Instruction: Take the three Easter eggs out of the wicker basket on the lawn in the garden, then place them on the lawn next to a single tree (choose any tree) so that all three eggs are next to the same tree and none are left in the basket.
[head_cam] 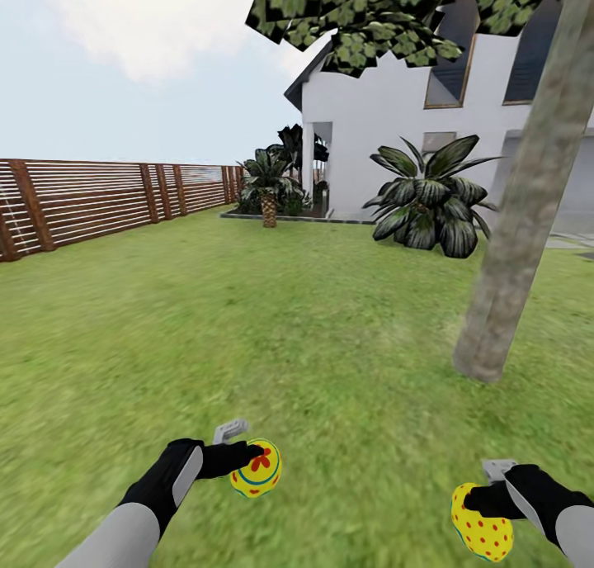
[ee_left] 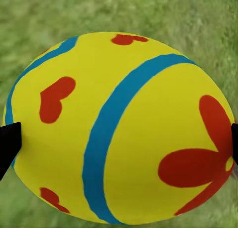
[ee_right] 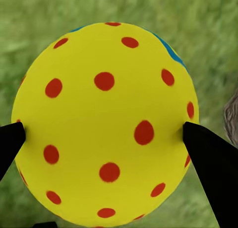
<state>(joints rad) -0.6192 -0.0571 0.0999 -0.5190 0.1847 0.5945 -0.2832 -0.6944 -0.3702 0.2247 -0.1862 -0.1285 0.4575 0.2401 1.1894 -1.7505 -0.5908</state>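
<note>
1. Low in the head view, the right gripper (head_cam: 477, 502) pinches a dotted Easter egg (head_cam: 481, 528); the forearm is cut off at the frame edge.
2. The left gripper (head_cam: 247, 456) pinches a second Easter egg (head_cam: 256, 469), smooth yellow with a blue stripe and red flower; arm reaches forward, angled inward.
3. In the wrist views, black fingertips (ee_right: 208, 163) press each egg's sides, blurred grass beyond.
4. Ahead of the right gripper: rough grey tree (head_cam: 520, 213) trunk leaning on patchy lawn (head_cam: 247, 320), crown cropped.
5. Beyond: slatted fence (head_cam: 91, 196), white house (head_cam: 371, 130).
</note>
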